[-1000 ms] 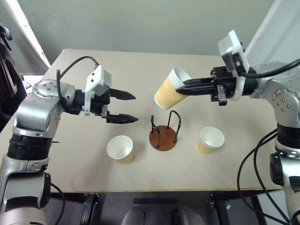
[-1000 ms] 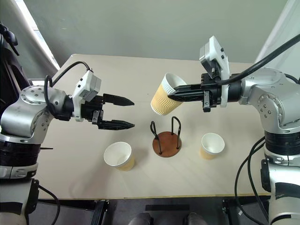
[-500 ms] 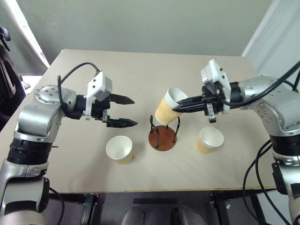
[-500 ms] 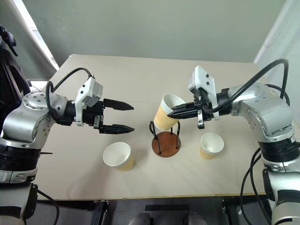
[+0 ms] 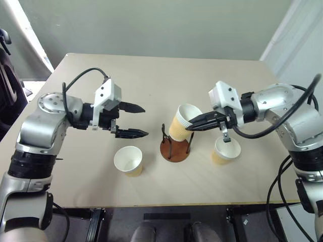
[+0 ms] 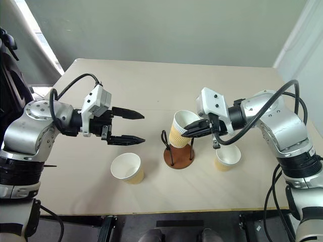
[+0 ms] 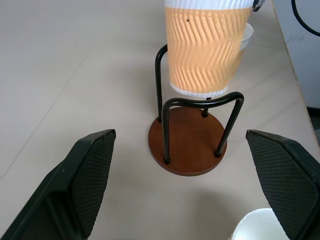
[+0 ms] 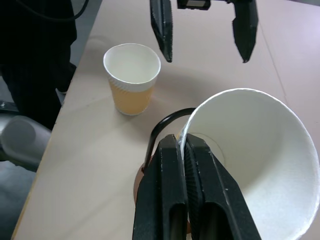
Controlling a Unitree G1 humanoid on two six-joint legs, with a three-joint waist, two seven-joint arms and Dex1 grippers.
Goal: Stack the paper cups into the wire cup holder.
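Two loose paper cups [image 5: 128, 160] flank the wire cup holder [image 5: 175, 144].

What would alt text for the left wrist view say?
A ribbed tan paper cup hangs partly lowered between the black loops of the wire cup holder, above its brown base. The left gripper fingers stand open in front.

A light beige table [image 5: 151, 75] with a smooth, plain top carries the scene; its near edge runs across the lower part of the head views and its far edge lies close to a grey-green wall [image 5: 151, 25]. A pale curtain [image 5: 290, 35] hangs past the table's far right corner, and a bright white strip [image 5: 28, 38] slants down beyond the far left corner. Off the table's left edge stands something dark [image 5: 7, 80], too cut off to name.
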